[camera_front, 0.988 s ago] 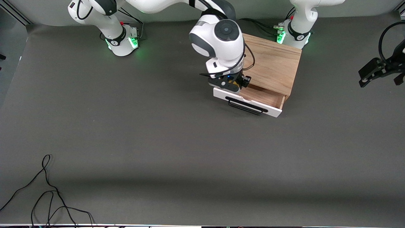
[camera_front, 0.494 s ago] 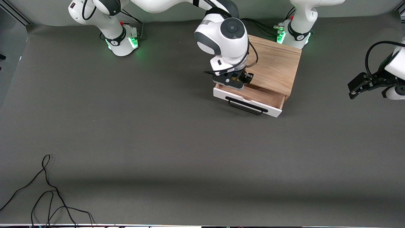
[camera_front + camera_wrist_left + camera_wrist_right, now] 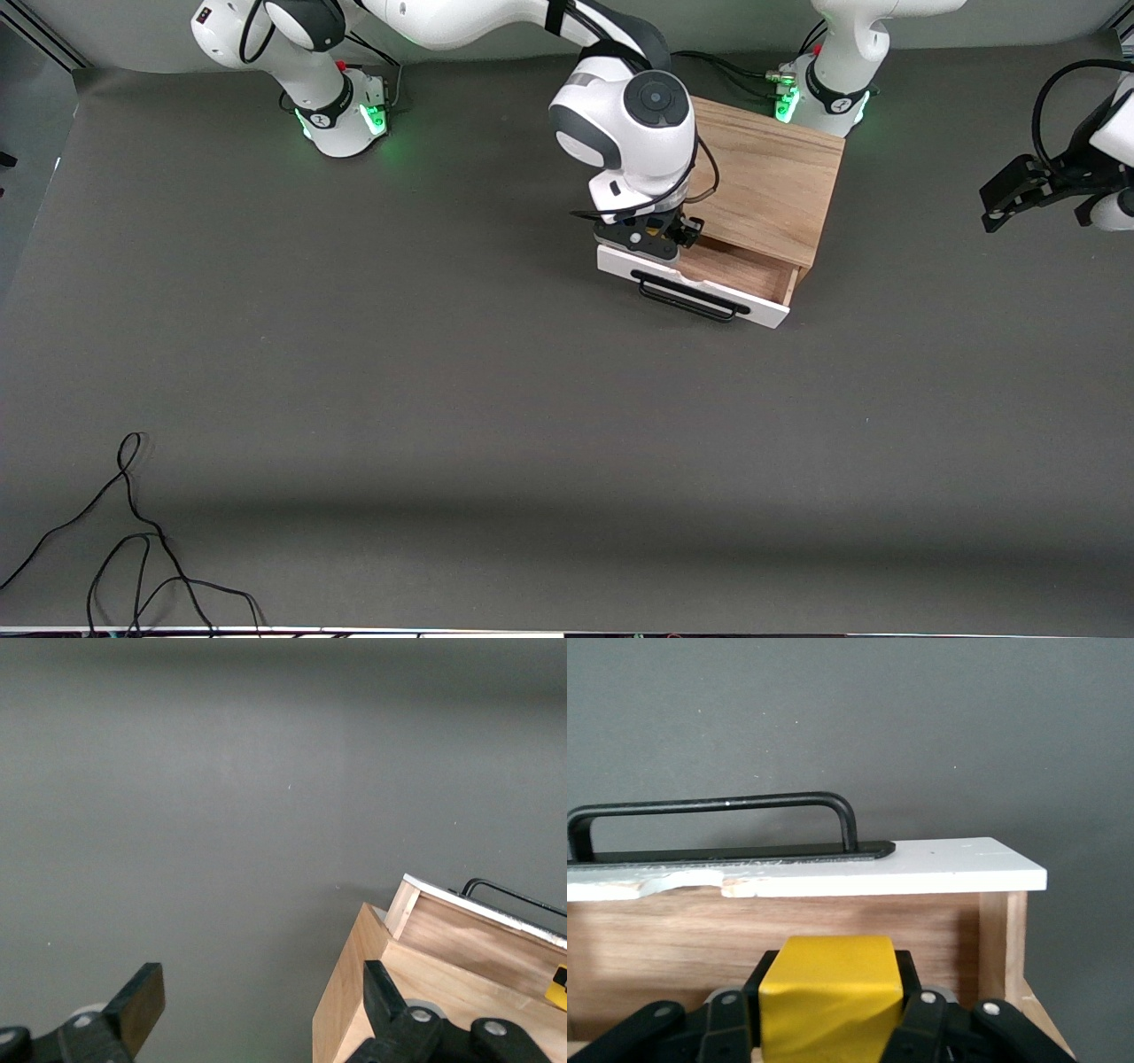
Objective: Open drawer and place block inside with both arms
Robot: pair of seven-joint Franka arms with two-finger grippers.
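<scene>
Currently you have the right arm reaching from its base across the table, elbow high, wrist bent straight down, so that the right gripper (image 3: 654,241) sits low in the open drawer (image 3: 740,275) at the end of it toward the right arm's end of the table. In the right wrist view its fingers (image 3: 920,1020) are closed narrow on the block (image 3: 831,1010), which fills the gap between them; the yellow cube sits just inside the white front panel (image 3: 921,870), with the black bar handle (image 3: 718,826) on the panel's outer face. From the front you see only a sliver of yellow under the wrist. The drawer is pulled partway out of the oak box (image 3: 771,182), brown floor showing. Whether the block touches the drawer floor cannot be told. Your left arm waits off at its own end of the table, forearm entering at the edge of the front view, with the left gripper (image 3: 1019,190) up over bare table, well apart from the box. Its fingers (image 3: 142,1003) stand wide apart and hold nothing; the left wrist view shows the box corner (image 3: 354,983) past one fingertip.
</scene>
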